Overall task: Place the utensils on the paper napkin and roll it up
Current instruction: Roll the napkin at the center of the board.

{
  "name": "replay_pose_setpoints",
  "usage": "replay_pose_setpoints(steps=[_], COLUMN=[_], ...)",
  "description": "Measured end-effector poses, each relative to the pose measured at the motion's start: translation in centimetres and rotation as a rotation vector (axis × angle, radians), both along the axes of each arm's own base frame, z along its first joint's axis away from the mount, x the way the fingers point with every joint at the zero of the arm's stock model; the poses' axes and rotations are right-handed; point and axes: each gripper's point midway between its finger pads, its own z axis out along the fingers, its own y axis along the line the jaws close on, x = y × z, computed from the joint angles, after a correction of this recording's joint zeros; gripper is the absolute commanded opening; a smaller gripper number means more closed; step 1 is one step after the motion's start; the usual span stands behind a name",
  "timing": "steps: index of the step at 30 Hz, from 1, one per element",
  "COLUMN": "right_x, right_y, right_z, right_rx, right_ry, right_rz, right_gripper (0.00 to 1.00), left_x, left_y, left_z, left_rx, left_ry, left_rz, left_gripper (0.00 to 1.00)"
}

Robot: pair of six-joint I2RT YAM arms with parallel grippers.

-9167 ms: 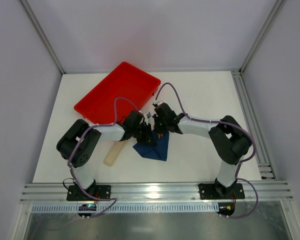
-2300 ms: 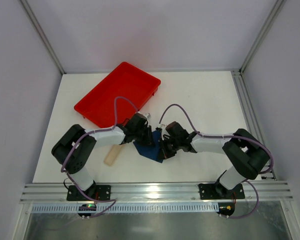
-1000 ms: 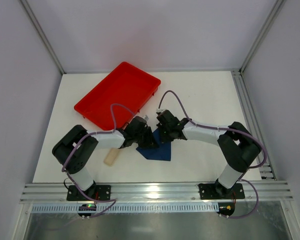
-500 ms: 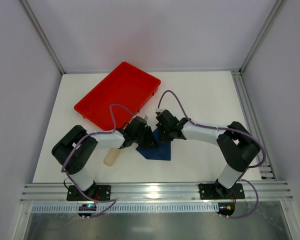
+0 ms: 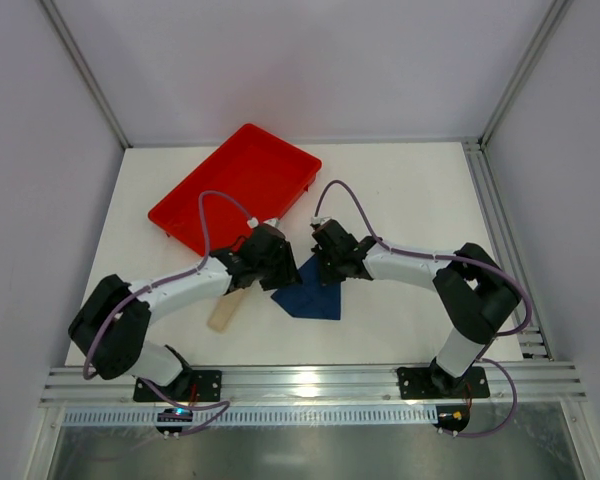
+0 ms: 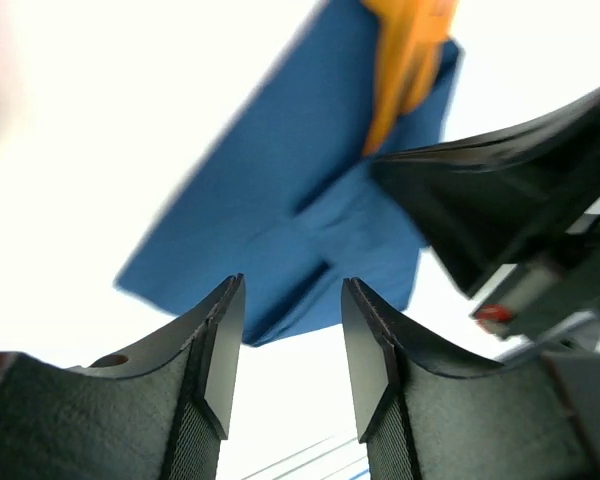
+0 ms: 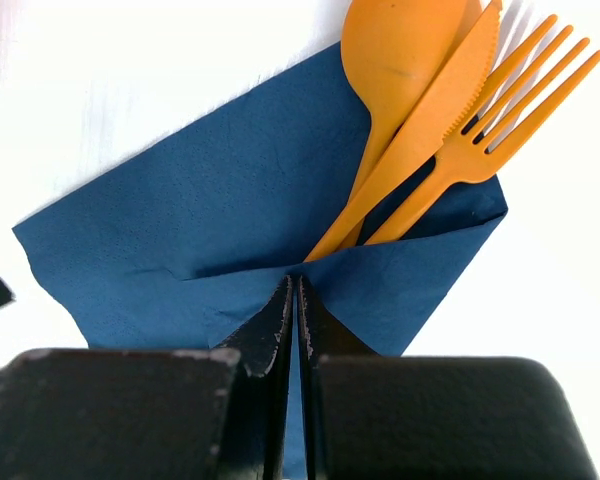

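Note:
The paper napkin [image 7: 210, 210] is a navy sheet with its near edge folded over the handles of the utensils [image 7: 425, 120], an orange spoon, knife and fork fanning out past its far corner. My right gripper [image 7: 294, 282] is shut, and its tips press down on the folded flap. My left gripper [image 6: 292, 290] stands open and empty just off the napkin's [image 6: 280, 190] edge, with the utensils [image 6: 405, 60] beyond it. In the top view the napkin [image 5: 310, 298] lies between the left gripper [image 5: 277, 270] and the right gripper [image 5: 329, 272]; the utensils are hidden there.
A red tray [image 5: 235, 185] sits tilted at the back left, close behind the left wrist. A pale beige strip [image 5: 224, 309] lies on the white table left of the napkin. An aluminium rail [image 5: 300, 383] runs along the near edge.
My left gripper has opened and drawn back to the left, off the napkin, with its arm lifted and stretched out. The right gripper stays shut on the fold.

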Motion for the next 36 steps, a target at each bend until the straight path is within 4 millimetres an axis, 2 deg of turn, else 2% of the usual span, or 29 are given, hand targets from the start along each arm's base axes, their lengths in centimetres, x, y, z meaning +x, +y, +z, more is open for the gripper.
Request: replay_pose_setpoints(steps=[3,7,12,19,26,36], right_x=[0.0,0.0,0.1,0.2,0.3,0.3], right_y=[0.1,0.2,0.3,0.4,0.5,0.6], right_z=[0.0,-0.1,0.0,-0.1,-0.1,-0.1], right_rx=[0.004,0.010,0.018,0.025,0.034,0.048], right_ry=[-0.002,-0.007,-0.012,-0.018,-0.026,-0.033], right_rz=[0.003,0.009,0.011,0.011,0.011,0.013], right_gripper=[0.04,0.04,0.04,0.04,0.04,0.04], left_x=[-0.5,-2.2,-3.6,-2.8,-3.7,-3.9], left_y=[1.9,4.4,5.7,3.3,1.0,0.2], left_z=[-0.5,-2.6,-4.7,-4.6,-4.3,-4.0], left_rx=[0.064,0.136,0.174,0.069,-0.046,-0.122], left_ry=[-0.002,0.035,0.086,0.080,0.083,0.058], left_rz=[0.035,0.061,0.074,0.080,0.051,0.064], left_gripper=[0.50,0.52,0.52,0.51,0.51,0.50])
